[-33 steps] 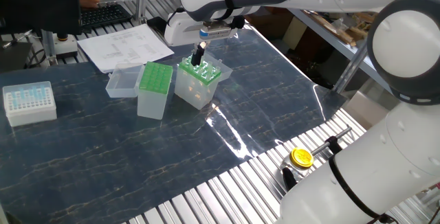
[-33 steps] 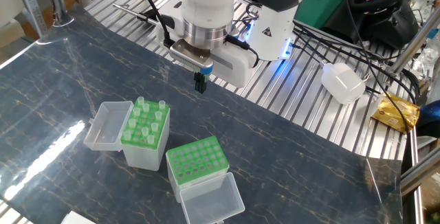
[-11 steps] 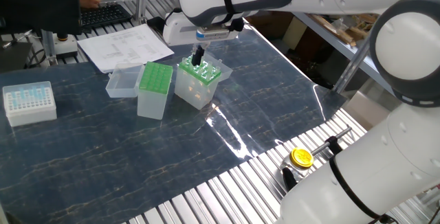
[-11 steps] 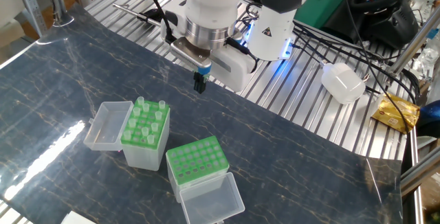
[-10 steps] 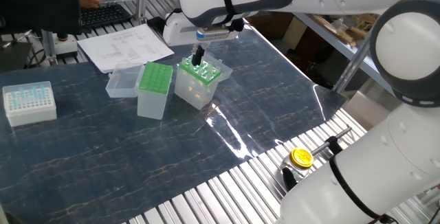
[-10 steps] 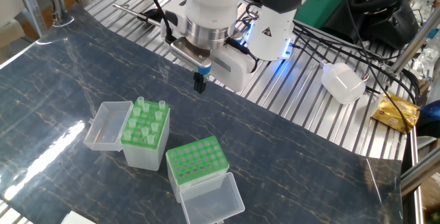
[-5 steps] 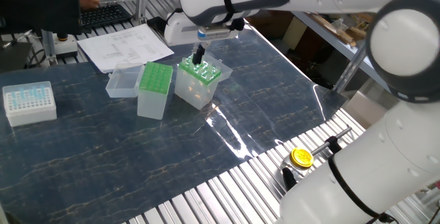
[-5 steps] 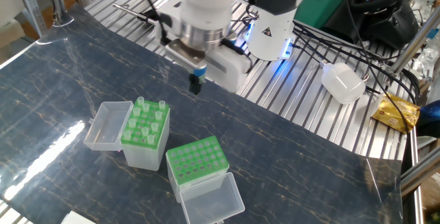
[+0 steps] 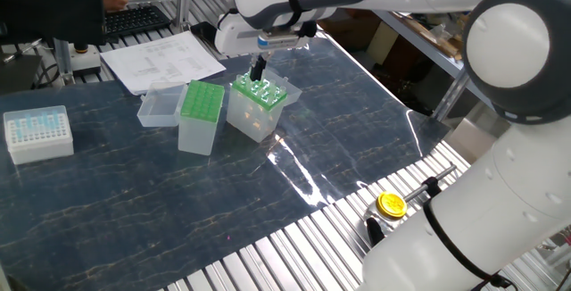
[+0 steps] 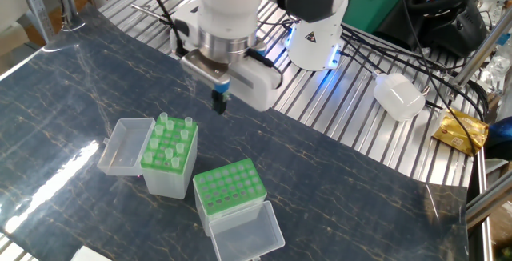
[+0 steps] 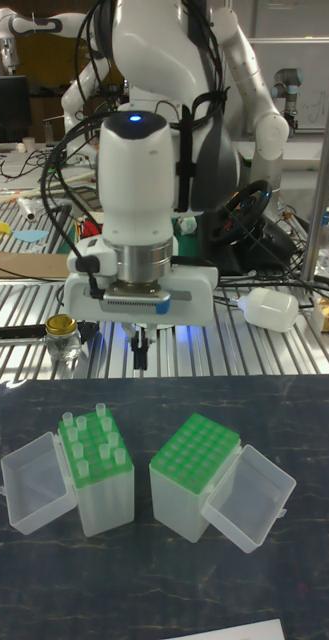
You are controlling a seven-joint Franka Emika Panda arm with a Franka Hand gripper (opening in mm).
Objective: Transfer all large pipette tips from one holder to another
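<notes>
One fixed view: the end effector (image 9: 259,68) hangs over the far edge of the tip rack (image 9: 258,105), clear of it, its dark fingers clenched together with nothing visible between them. Several whitish tips (image 9: 265,87) stand upright in that rack. Just left of it stands the grid box (image 9: 200,116), its green top bare, with its clear lid (image 9: 160,109) open on its far left. A white box (image 9: 37,133) sits well apart at the left of the tabletop (image 9: 161,193).

The other fixed view: the end effector (image 10: 218,102) hovers above and beyond the tip rack (image 10: 170,158), to its far right. The tips (image 10: 174,138) fill part of the rack. The grid box (image 10: 230,190) stands near right of it, almost touching.

Tall fixed view: the end effector (image 11: 139,353) hangs over the tabletop's far edge, behind the gap between tip rack (image 11: 99,470) and grid box (image 11: 197,475). The tips (image 11: 87,436) poke up from the rack.
</notes>
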